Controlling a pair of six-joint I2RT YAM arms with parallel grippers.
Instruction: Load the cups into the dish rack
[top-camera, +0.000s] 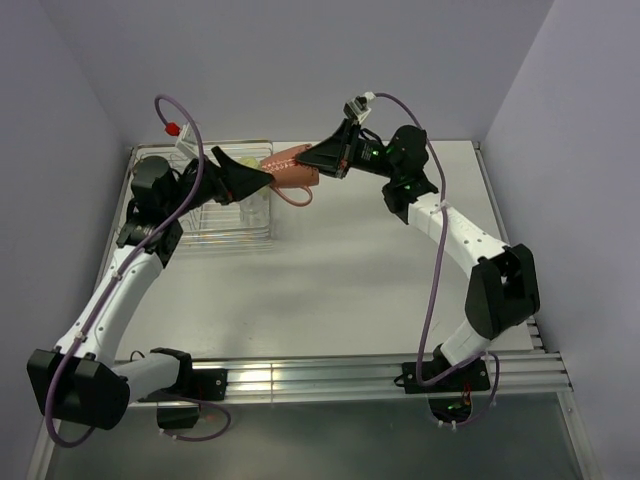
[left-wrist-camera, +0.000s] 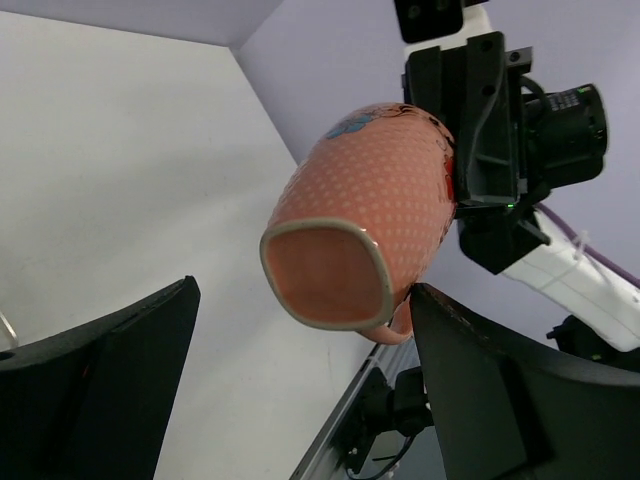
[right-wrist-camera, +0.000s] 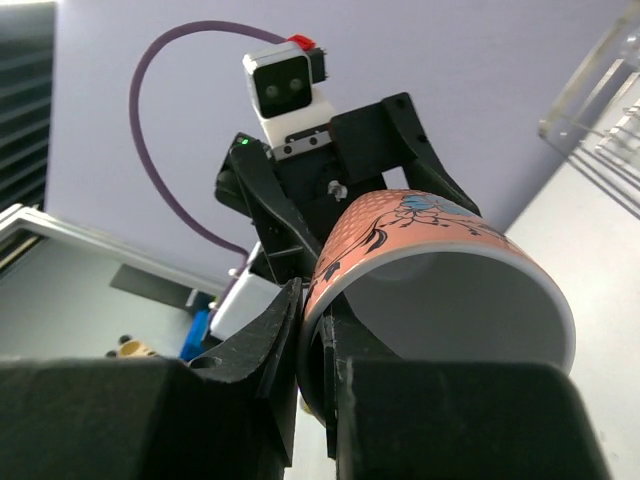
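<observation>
**Tabletop** (top-camera: 330, 290): bare grey sheet, nearer than the mug.

**Dish rack** (top-camera: 215, 228): silver wire, below and left of the mug. A pale cup (top-camera: 256, 207) sits inside it, dim through the wires.

**Left hand** (top-camera: 262, 176): at the mug's base end, fingers spread wide on either side. No contact can be made out.

**Orange-salmon mug** (top-camera: 293, 172): held in the air on its side. Its long axis runs hand to hand, base toward the left hand, white mouth toward the right. The handle loop hangs on the underside, by the left hand's right finger.

**Right hand** (top-camera: 322, 160): at the mug's mouth end, clenched on the rim, one finger inside and one outside.

**Judgement:** this looks like a handover. Both hands are at the mug, and the handle may foul the closing finger.
</observation>
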